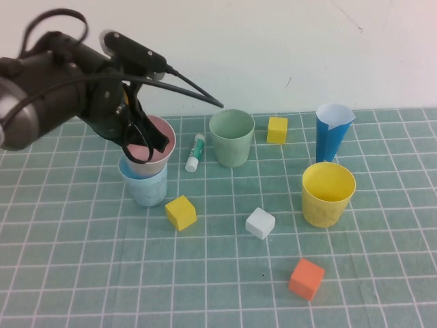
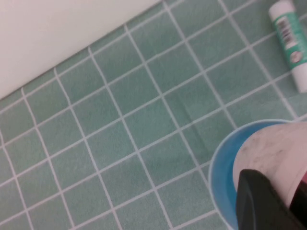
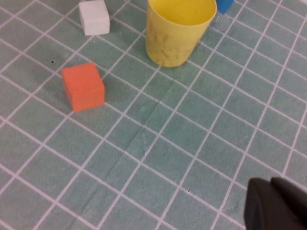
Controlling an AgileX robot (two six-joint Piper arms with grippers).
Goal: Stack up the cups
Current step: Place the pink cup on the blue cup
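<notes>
My left gripper [image 1: 158, 143] is shut on the rim of the pink cup [image 1: 151, 152], with one finger [image 2: 261, 203] outside the wall. The pink cup [image 2: 276, 151] leans a little, its lower part inside the mouth of the light blue cup [image 1: 145, 188], whose rim [image 2: 219, 178] shows around it. The pale green cup [image 1: 232, 138] stands upright at the back middle. The yellow cup [image 1: 328, 195] stands at the right. My right gripper [image 3: 280, 203] is shut and empty, hovering over bare mat nearer than the yellow cup [image 3: 178, 31]; the high view does not show it.
A glue stick [image 1: 195, 152] lies between the pink and green cups. A tall bright blue cup [image 1: 333, 131] stands behind the yellow cup. Cubes are scattered on the mat: yellow [image 1: 181, 212], yellow [image 1: 276, 129], white [image 1: 260, 223], orange [image 1: 306, 278].
</notes>
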